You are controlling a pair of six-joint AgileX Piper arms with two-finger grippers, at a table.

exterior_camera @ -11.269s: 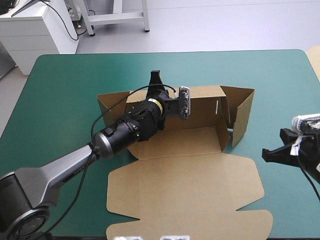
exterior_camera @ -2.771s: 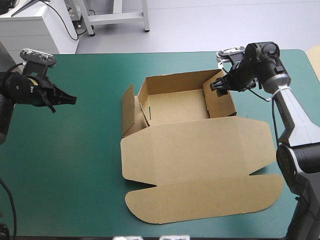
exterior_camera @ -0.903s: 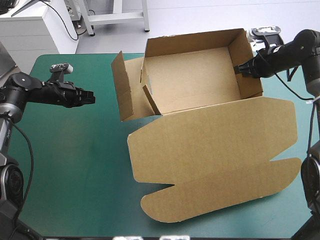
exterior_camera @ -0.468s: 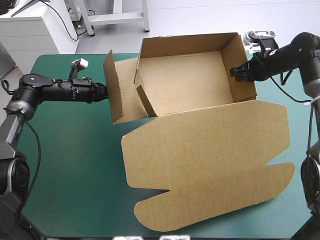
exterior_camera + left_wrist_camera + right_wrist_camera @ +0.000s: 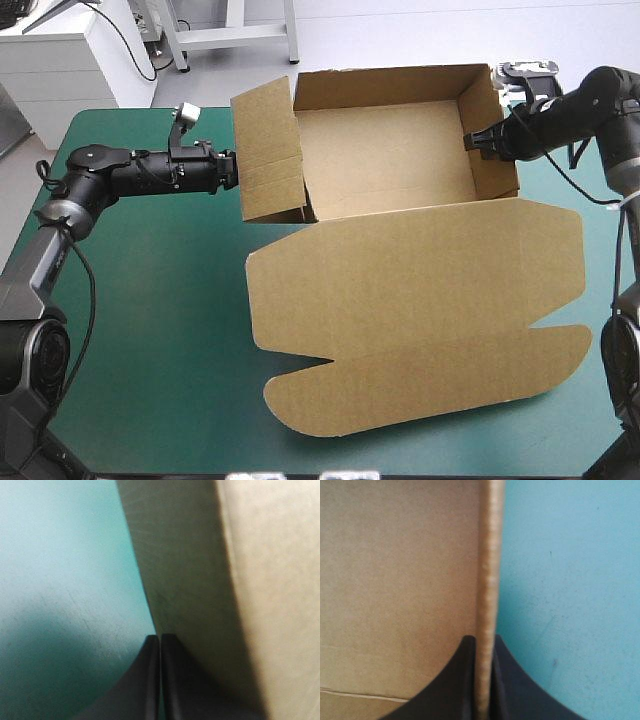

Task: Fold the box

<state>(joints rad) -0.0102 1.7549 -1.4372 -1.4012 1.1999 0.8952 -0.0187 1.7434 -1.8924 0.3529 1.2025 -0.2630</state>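
Right gripper (image 5: 485,642) pinches the right wall (image 5: 495,140) of the box (image 5: 385,155), board edge between its fingers (image 5: 463,680). Left gripper (image 5: 159,639) is pressed together, tip against the left flap (image 5: 268,150). Up front the lid (image 5: 420,300) lies open and flat. Behind it the tray (image 5: 380,85) looks mostly formed, just that left flap to tuck in, I'd guess. Tray's empty. Box is mid table (image 5: 140,300).

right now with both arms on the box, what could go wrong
1. The right jaws are shut on just the rim of the box's right wall. The tray looks tipped up, with the wide lid trailing, so the board could slip out or buckle.
2. The left jaws are shut and only press the outside of the left flap, near its edge in the left wrist view. They might slide off, letting the flap swing outward.
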